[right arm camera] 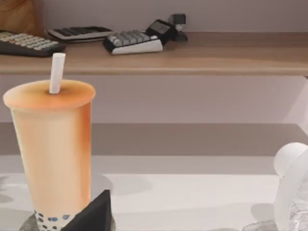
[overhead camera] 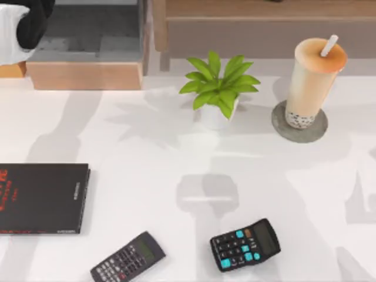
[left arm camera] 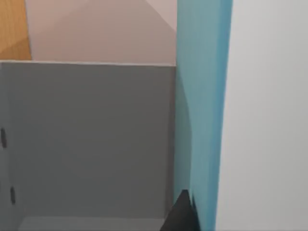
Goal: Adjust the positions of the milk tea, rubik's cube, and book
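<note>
Left gripper: a dark fingertip of my left gripper (left arm camera: 182, 214) shows in the left wrist view, right against the book (left arm camera: 202, 110); I cannot tell how the fingers stand, nor whether they clamp it.
Book: its teal-blue cover runs as an upright band close before my left wrist camera, beside a grey compartment (left arm camera: 86, 139). I judge the book is being carried or set on end there.
Left arm: its white and black body (overhead camera: 20, 26) sits at the desk's far left corner in the top view.
Right gripper: one dark fingertip (right arm camera: 94, 216) overlaps the base of the milk tea (right arm camera: 53, 149) in the right wrist view, but the gripper is well short of the cup; whether the fingers are spread or closed, I cannot tell.
Milk tea: upright on the grey coaster (overhead camera: 317, 130) near the desk's far right corner.
Bystanders: plant (overhead camera: 218, 88) at the far middle; black book (overhead camera: 41, 197) on the left edge; two calculators (overhead camera: 127, 258) (overhead camera: 245, 245) along the near edge.
Step in hand: placing the book, I judge, while the right arm stays away from the cup.
Next move: keep the book upright against the compartment wall, and mind the tall cup, which could tip.
</note>
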`<state>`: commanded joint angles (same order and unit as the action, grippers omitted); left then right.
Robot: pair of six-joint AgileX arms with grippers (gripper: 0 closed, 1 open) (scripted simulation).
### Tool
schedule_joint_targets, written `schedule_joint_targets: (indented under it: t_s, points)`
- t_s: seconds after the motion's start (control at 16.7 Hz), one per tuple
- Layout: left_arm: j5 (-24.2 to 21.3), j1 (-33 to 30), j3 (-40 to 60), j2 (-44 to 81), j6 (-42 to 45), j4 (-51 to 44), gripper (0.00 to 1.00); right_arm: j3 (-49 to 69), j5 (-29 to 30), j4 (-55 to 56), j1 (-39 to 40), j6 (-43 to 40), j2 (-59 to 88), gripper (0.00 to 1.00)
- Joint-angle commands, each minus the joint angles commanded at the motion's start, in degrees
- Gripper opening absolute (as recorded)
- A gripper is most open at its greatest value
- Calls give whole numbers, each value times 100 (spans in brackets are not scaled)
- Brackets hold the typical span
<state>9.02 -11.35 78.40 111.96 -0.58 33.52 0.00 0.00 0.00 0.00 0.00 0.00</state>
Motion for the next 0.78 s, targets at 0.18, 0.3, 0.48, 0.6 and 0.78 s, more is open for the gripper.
schedule_joint_targets:
  t_s: [0.18, 0.3, 0.48, 0.6, 0.78]
  points:
    - [1, 16, 22, 27, 8, 6, 0, 0, 0, 0, 0, 0, 0, 100]
    - [-15, 12, -8, -33, 69, 5, 0, 0, 0, 0, 0, 0, 0, 100]
    - [-120, 20, -316, -561, 614, -20, 0, 0, 0, 0, 0, 0, 0, 100]
    - [-200, 75, -727, -1156, 1281, -57, 0, 0, 0, 0, 0, 0, 0, 100]
    - [-309, 211, -1650, -2210, 2646, -133, 0, 0, 0, 0, 0, 0, 0, 100]
